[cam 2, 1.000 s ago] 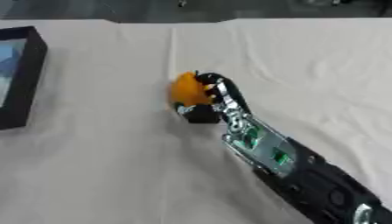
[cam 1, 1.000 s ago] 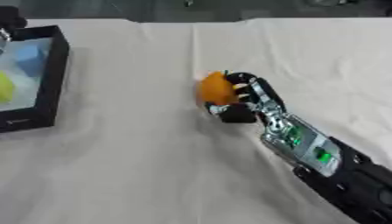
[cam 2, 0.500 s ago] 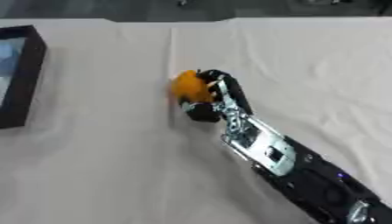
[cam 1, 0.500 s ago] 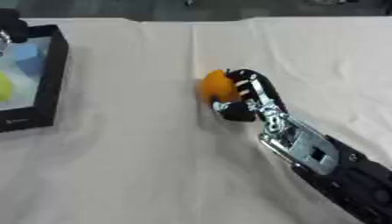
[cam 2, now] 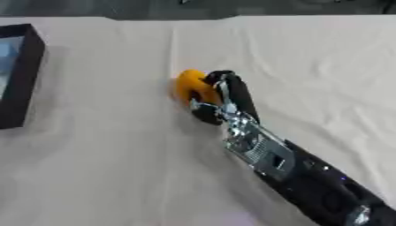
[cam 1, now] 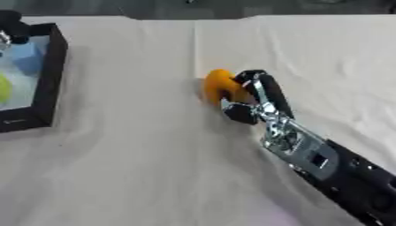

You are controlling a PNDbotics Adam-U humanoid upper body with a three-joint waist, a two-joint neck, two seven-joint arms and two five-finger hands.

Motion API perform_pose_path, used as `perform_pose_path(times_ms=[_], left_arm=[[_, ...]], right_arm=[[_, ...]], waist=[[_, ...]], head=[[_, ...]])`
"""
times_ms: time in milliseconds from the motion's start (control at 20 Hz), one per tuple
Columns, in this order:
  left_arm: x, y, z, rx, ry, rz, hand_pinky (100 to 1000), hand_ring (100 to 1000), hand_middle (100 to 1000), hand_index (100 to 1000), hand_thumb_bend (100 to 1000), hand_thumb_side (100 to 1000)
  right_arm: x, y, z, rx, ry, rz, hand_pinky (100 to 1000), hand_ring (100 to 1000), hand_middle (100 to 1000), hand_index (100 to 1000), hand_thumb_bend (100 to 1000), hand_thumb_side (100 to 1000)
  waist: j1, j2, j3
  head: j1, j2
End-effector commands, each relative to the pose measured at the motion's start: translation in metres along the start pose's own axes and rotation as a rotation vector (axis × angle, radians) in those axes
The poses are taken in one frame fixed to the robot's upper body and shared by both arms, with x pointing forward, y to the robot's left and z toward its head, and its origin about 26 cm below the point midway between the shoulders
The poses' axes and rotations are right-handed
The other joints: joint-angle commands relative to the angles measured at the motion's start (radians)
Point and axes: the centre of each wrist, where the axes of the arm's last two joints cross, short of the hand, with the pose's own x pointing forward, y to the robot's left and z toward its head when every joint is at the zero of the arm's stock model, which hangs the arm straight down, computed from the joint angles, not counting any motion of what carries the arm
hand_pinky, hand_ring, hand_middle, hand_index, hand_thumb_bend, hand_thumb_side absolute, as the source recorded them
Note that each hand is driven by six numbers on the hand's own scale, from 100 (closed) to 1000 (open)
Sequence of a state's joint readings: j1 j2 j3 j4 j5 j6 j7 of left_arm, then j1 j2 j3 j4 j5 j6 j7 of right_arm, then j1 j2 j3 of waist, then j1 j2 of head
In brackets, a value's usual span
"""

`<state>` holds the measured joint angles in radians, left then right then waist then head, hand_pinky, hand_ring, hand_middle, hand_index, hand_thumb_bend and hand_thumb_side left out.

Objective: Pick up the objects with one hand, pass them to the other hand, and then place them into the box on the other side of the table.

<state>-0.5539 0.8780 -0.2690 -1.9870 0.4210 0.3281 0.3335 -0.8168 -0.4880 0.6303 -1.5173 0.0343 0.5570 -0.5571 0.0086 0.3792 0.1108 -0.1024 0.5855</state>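
Note:
An orange rounded object [cam 1: 219, 85] lies on the cream tablecloth near the table's middle. My right hand [cam 1: 251, 98] reaches in from the lower right, its fingers and thumb curled round the object's right side. At the far left stands the black-walled box [cam 1: 51, 70], holding a light blue block [cam 1: 27, 59] and a yellow thing [cam 1: 4, 88] cut off by the picture's edge. My left hand shows only in part.
The cream cloth [cam 1: 139, 167] covers the whole table, with folds running down the middle and at the right. My left hand is over the box's far corner. My right forearm [cam 1: 333, 165] crosses the lower right.
The hand has closed further round the orange object and shifted slightly up and right with it. The view has moved a little too.

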Motion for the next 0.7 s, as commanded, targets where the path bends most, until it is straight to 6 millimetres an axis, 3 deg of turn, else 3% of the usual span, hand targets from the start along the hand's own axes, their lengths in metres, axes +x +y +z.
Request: perform_pose_path(times_ms=[50,400,700], left_arm=[[0.008,0.006,-0.001,0.008,-0.029,-0.019,1000,820,866,717,100,601],[0.008,0.010,0.000,0.018,-0.029,-0.022,1000,820,865,715,100,571],[0.011,0.015,-0.001,0.023,-0.027,-0.038,1000,817,862,714,100,535]], right_arm=[[0.005,-0.008,0.000,-0.401,0.218,0.254,703,571,445,470,107,100],[0.023,-0.026,0.006,-0.485,0.133,0.225,703,570,442,440,100,100],[0.039,-0.045,0.015,-0.542,0.075,0.173,670,519,427,423,100,100]], waist=[[-0.003,-0.010,0.002],[0.001,-0.039,-0.006],[0.013,-0.064,-0.020]], head=[[-0.003,-0.011],[0.005,0.003],[0.031,0.019]])
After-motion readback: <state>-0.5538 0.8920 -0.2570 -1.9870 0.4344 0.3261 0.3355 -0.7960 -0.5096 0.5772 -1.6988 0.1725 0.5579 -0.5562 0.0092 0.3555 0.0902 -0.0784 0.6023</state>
